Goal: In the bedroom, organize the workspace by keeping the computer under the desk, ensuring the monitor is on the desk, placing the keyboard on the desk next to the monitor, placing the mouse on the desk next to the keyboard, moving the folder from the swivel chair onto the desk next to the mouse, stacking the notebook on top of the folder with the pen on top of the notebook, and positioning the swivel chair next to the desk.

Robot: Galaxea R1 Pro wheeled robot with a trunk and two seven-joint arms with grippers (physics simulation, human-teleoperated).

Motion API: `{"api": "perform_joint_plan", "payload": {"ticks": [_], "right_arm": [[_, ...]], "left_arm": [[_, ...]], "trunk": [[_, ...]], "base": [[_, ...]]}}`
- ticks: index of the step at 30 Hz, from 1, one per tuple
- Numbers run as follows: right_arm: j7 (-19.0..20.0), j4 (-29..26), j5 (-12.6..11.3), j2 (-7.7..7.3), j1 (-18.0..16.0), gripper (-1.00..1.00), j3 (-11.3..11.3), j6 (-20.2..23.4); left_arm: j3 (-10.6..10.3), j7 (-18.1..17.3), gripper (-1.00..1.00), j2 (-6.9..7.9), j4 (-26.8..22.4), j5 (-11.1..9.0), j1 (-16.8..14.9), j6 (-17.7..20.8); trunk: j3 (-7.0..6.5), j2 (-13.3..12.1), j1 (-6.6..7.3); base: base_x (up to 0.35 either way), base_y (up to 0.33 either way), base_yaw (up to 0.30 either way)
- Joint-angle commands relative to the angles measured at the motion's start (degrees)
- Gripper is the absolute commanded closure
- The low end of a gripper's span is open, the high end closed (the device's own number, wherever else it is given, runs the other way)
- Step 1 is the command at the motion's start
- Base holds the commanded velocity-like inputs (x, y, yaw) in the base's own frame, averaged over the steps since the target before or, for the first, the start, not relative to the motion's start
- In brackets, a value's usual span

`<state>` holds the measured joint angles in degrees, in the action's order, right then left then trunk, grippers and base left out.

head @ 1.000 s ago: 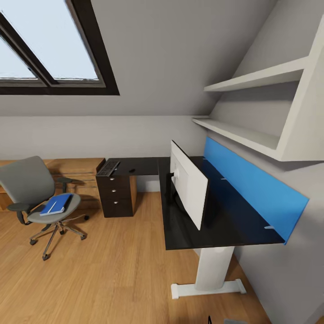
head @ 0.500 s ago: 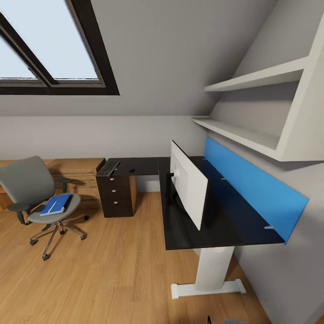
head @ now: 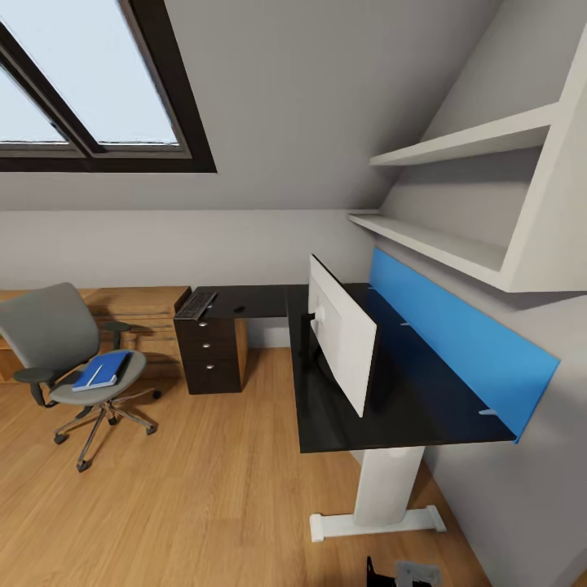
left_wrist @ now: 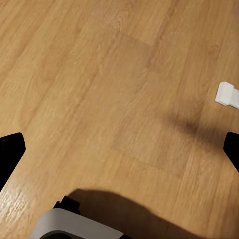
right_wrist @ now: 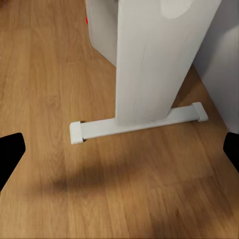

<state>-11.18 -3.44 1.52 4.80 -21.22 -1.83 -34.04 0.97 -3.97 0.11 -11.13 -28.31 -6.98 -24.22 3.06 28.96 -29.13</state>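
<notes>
While the robot stands close to the desk (head: 383,408), both grippers hang low over the wooden floor (left_wrist: 99,74) with fingers spread wide and nothing held. The monitor (head: 342,334), white-backed, stands on the desk; keyboard (head: 196,305) and mouse (head: 239,309) lie on its far wing. The blue folder (head: 102,369) rests flat on the grey swivel chair (head: 65,350), well apart from the desk.

A black L-shaped desk (head: 408,408) on a white leg holds a white monitor (head: 342,330) standing upright on its near wing, seen from behind, while a dark keyboard (head: 196,305) and a small black mouse (head: 239,309) lie apart on the far wing above the drawers. The grey swivel chair (head: 61,350) stands well apart from the desk on the wood floor, with a blue folder (head: 102,370) lying flat on its seat.
</notes>
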Motion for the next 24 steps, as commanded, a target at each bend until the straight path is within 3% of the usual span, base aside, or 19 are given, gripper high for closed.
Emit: {"api": "perform_joint_plan", "payload": {"ticks": [1,4,5,6,11,19,24], "right_arm": [[-0.2,-1.4,0.2,0.04,-0.1,-1.0,-0.2,1.5],[-0.2,-7.0,0.1,0.16,-0.2,-1.0,-0.2,8.3],[-0.2,-11.6,0.1,0.36,-0.2,-1.0,-0.1,13.5],[-0.2,-14.1,0.1,0.49,-0.2,-1.0,-0.1,15.9],[-0.3,-25.5,0.0,1.25,-0.2,-1.0,-0.1,25.8],[-0.4,-39.1,0.1,2.25,-0.2,-1.0,0.2,33.1],[-0.3,-47.3,0.1,2.31,-0.2,-1.0,1.9,36.6]], "left_arm": [[0.1,-0.4,-1.0,0.01,0.1,-0.4,-0.1,-0.1],[0.1,-0.4,-1.0,0.04,0.1,-0.4,-0.1,-0.1],[0.1,-0.4,-1.0,0.05,0.1,-0.4,-0.1,-0.1],[0.1,-0.4,-1.0,0.06,0.1,-0.4,-0.1,-0.1],[0.1,-0.4,-1.0,0.12,0.1,-0.4,-0.1,-0.1],[0.1,-0.4,-1.0,0.15,0.1,-0.4,-0.1,-0.2],[0.1,-0.4,-1.0,0.16,0.1,-0.4,-0.1,-0.2]], "trunk": [[0.12,0.1,-0.03],[0.12,0.1,-0.03],[0.12,0.1,-0.03],[0.12,0.1,-0.03],[0.12,0.1,-0.03],[0.12,0.1,-0.03],[0.12,0.1,-0.03]], "base": [[0.0,0.0,0.0],[0.0,0.0,0.0],[0.0,0.0,0.0],[0.0,0.0,0.0],[0.0,0.0,0.0],[0.0,0.0,0.0],[0.0,0.0,0.0]]}}
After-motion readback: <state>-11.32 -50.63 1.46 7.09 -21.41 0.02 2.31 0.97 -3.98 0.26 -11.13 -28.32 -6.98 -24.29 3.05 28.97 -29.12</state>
